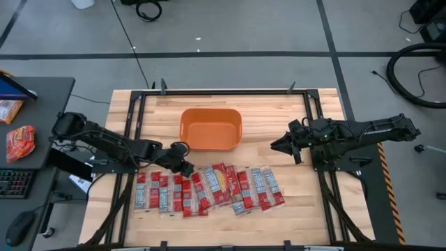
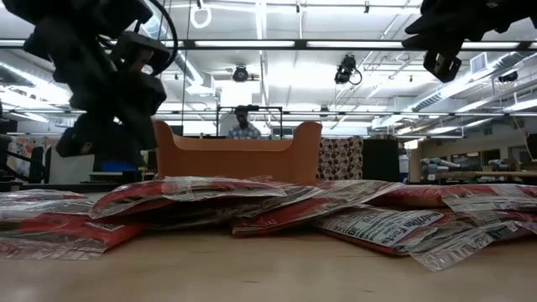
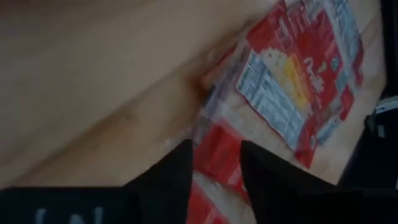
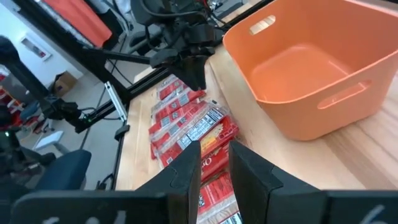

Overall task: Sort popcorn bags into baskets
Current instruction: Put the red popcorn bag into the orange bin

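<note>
Wooden table (image 1: pixel 279 216) carries everything: popcorn bags (image 1: pixel 209 189) spread in one overlapping row along the near side, orange tub (image 1: pixel 210 129) behind them at centre, nothing in it that I can see. Layout makes sense: bags fanned flat so I can take edges one at a time, tub set between both arms so either can drop into it.

My left gripper (image 1: pixel 187 168) sits low, a little left of the row's middle, just behind the bags, tilted down toward them. Left wrist view shows my fingers (image 3: pixel 168 177) parted by a modest gap, with a red packet edge showing between them. Not clamped yet; whether the tips touch the packet, I can't tell. Judging from that, I'm lining up a pick of the first bag.

My right gripper (image 1: pixel 277 145) hovers off the table just right of the tub, pointed at it. Its fingers (image 4: pixel 186 168) stand slightly apart, holding nothing. Waiting.

Risk as I see it: bags overlap, so a pinch could drag a neighbour along.

Off the table at far left, a larger orange-red packet (image 1: pixel 19 141) lies on a side desk; not mine to sort.
</note>
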Available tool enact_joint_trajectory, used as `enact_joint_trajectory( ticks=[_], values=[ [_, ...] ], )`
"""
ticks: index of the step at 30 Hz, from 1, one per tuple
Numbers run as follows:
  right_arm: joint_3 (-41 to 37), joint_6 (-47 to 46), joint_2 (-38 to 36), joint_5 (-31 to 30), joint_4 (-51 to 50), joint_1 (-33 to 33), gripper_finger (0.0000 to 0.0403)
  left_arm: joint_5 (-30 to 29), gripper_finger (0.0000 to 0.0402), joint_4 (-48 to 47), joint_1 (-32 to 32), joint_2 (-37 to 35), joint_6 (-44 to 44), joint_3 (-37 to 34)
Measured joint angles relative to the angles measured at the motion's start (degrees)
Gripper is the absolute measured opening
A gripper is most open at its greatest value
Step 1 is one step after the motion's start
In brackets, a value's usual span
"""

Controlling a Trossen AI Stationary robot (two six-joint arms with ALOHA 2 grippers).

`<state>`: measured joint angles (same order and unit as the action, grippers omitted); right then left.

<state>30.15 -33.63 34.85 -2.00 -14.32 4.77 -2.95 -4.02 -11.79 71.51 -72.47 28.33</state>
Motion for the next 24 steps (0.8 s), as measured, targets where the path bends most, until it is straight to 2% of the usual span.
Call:
enact_joint_trajectory(
  ticks=[5, 8, 16, 24],
  values=[
    [0.0, -1.2, 0.0, 0.0, -0.8, -1.4, 0.0088, -1.8, 0.0211, 0.9, 1.6, 0.1, 5.0, -0.8],
    [0.0, -1.3, 0.0, 0.2, -0.8, -2.1, 0.0088, -2.8, 0.0233, 1.3, 2.1, 1.2, 8.1, -0.7],
    [0.0, -1.8, 0.0, 2.1, -1.3, -3.2, 0.0088, -3.4, 0.0227, 9.6, 2.3, 8.7, 8.7, -0.7],
    [0.0, -2.2, 0.0, 3.7, -1.3, -3.4, 0.0088, 2.7, 0.0217, 18.9, 1.7, 16.5, 7.6, -0.7]
  ],
)
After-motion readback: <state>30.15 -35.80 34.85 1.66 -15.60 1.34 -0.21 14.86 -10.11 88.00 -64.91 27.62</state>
